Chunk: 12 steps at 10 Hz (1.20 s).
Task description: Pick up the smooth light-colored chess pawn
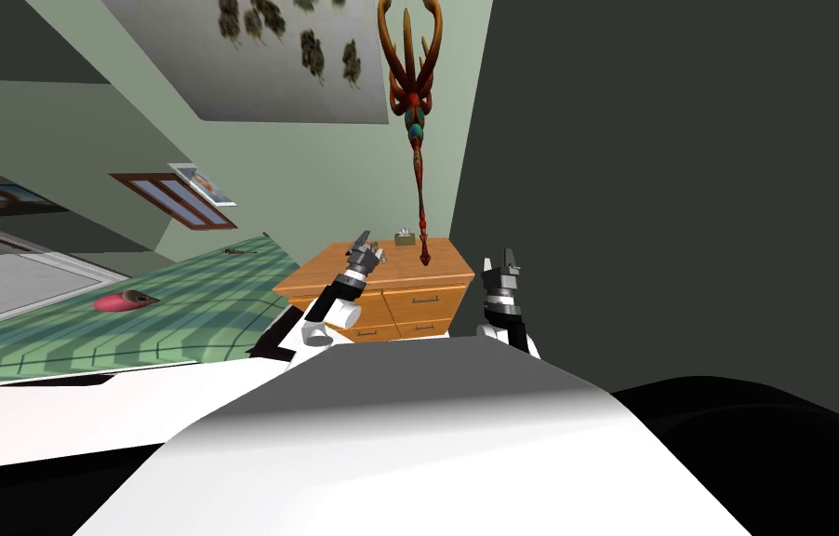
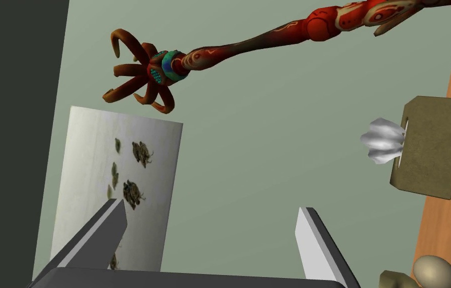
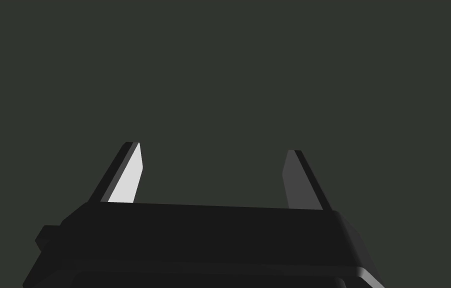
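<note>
**Desk:** Head camera first; what do you have?

**Me:** An orange surface (image 1: pixel 376 272) with drawers under it, set against a pale green wall. A tissue box (image 1: pixel 405 238) stands at its back; a red staff (image 1: pixel 418 121) with curled prongs rises from the surface just beside the box. My left tool (image 1: pixel 364 244) hangs over the surface's left end; my right tool (image 1: pixel 503 261) is raised off to the surface's right, in front of a dark wall (image 1: pixel 687 186). A bed (image 1: pixel 176 316) with a green striped cover lies to my left (a small red thing (image 1: pixel 125 300) rests on it; I can't tell what it is).

**Desk:** And the left wrist?

**Me:** The left tool's fingers are spread wide, with nothing between them but the green wall and a pale wall picture (image 2: pixel 114 185) beyond. The pawn (image 2: pixel 435 272) shows as a smooth, cream, rounded head by the orange surface; it sits outside the gap, just beside the finger nearer the tissue box, and I see no contact with it. The tissue box is farther along that same side, white tissue poking from its slot; the staff's pronged head crosses the wall past the fingertips.

**Desk:** Right wrist?

**Me:** The right tool's fingers are spread just as wide; it has hold of nothing; it faces the flat dark wall.
</note>
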Tool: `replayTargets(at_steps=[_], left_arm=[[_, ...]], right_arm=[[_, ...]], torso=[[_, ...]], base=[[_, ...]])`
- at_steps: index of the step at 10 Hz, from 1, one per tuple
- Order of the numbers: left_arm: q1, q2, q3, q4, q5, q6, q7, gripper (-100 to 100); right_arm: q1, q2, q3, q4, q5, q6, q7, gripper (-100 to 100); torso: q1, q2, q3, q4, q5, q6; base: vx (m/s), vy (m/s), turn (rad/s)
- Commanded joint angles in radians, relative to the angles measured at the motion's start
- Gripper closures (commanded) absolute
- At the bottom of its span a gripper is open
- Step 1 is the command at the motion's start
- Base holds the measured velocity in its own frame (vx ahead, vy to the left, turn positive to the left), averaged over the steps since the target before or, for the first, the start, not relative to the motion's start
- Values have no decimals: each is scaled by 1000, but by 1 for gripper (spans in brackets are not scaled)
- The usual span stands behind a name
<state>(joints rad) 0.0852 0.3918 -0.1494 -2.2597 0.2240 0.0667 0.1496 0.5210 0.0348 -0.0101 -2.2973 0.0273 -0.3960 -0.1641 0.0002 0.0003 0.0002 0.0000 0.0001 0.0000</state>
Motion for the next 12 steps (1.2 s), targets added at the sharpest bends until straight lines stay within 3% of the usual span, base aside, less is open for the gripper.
replayTargets(at_steps=[1,2,3,4,5,7,8,9,10,12], left_arm=[[-22,11,-5,3,12,50,4,-100],[-22,11,-5,3,12,58,4,-100],[-65,37,-14,16,37,96,13,-100],[-65,37,-14,16,37,121,13,-100],[-108,62,-22,30,62,149,23,-100],[-108,62,-22,30,62,186,23,-100],[-151,88,-29,46,87,222,35,-100],[-151,88,-29,46,87,246,35,-100],[-193,113,-36,64,111,277,47,-100],[-193,113,-36,64,111,317,47,-100]], right_arm=[[0,0,0,0,0,0,0,0],[0,0,0,0,0,0,0,0],[0,0,0,0,0,0,0,0],[0,0,0,0,0,0,0,0],[0,0,0,0,0,0,0,0],[0,0,0,0,0,0,0,0],[0,0,0,0,0,0,0,0],[0,0,0,0,0,0,0,0],[0,0,0,0,0,0,0,0],[0,0,0,0,0,0,0,0]], torso=[[0,0,0,0,0,0],[0,0,0,0,0,0],[0,0,0,0,0,0],[0,0,0,0,0,0],[0,0,0,0,0,0],[0,0,0,0,0,0],[0,0,0,0,0,0],[0,0,0,0,0,0],[0,0,0,0,0,0],[0,0,0,0,0,0]], base=[[-9,4,-7],[0,0,0],[-6,1,-7],[-6,2,-11],[-7,3,-20],[-3,2,-6],[-4,1,-18],[-4,2,-17],[-4,2,-29],[-1,1,-10]])
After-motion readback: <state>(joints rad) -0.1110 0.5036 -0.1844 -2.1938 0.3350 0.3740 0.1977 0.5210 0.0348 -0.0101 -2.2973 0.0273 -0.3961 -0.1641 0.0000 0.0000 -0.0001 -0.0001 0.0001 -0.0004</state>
